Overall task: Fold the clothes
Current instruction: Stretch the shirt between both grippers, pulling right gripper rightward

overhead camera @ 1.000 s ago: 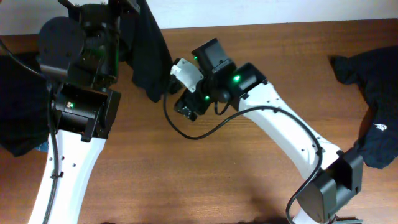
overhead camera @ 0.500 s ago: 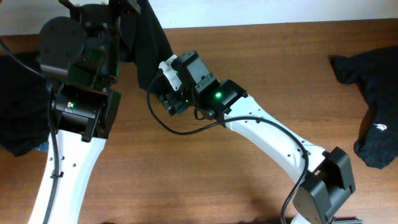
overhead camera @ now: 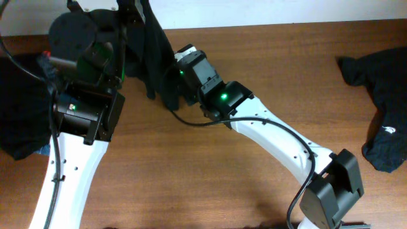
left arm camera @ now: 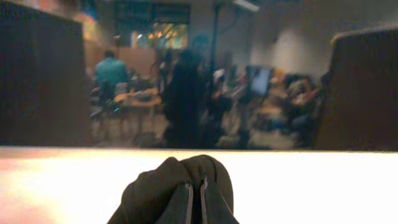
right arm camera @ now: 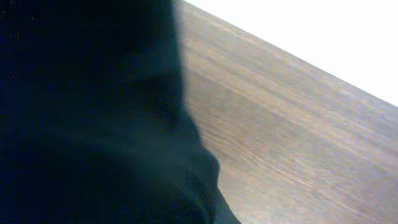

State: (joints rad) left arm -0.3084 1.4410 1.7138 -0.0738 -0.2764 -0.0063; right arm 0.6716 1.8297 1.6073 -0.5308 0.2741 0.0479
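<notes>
A black garment [overhead camera: 154, 54] hangs from my left gripper [overhead camera: 138, 11] at the table's back left. In the left wrist view the left gripper [left arm camera: 196, 185] is shut, with a bunch of the black cloth [left arm camera: 155, 190] pinched between its fingertips. My right gripper [overhead camera: 173, 88] is pressed into the lower right edge of the same hanging garment and is shut on it. Black cloth [right arm camera: 93, 112] fills most of the right wrist view and hides the right fingers. Wooden table [right arm camera: 292, 137] and a bright white area show beside it.
Another black garment with a small white logo [overhead camera: 388, 129] lies crumpled at the right edge [overhead camera: 381, 76]. A further dark garment [overhead camera: 19, 108] lies at the left edge, partly under the left arm. The right arm [overhead camera: 280, 140] stretches diagonally across the table's middle.
My right gripper moved back into the hanging garment's lower edge and went from open to shut on it. The left gripper stayed shut, holding the garment up.
</notes>
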